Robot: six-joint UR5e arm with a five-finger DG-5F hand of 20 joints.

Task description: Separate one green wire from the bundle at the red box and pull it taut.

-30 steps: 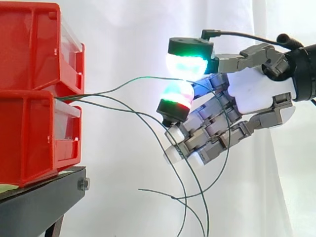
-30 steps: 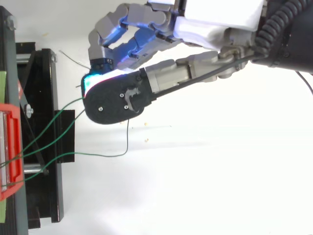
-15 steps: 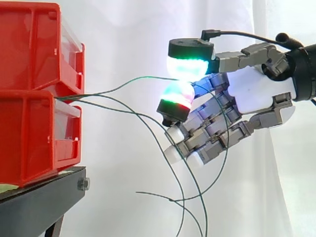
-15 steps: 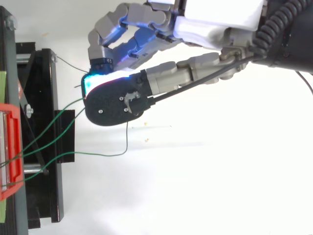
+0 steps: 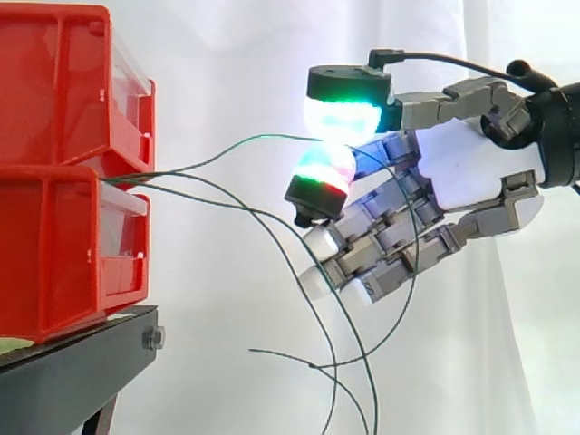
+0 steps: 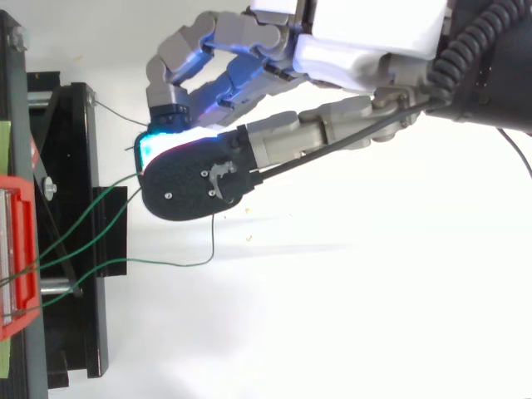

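Hand (image 5: pixel 462 168) pinches one green wire (image 5: pixel 258 138) (prob. btw. glowing pads (image 5: pixel 343 118)) beside red box (image 5: pixel 54 245).

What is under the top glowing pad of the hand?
One green wire passes under it, pinched against a lower glowing pad of the hand. Seen from above, the pad's black back covers the contact point.

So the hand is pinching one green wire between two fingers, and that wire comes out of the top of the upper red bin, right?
Not quite. In the side view the hand pinches the green wire between two fingers, but the wire emerges between the upper red bin and the lower red bin, not from the top.
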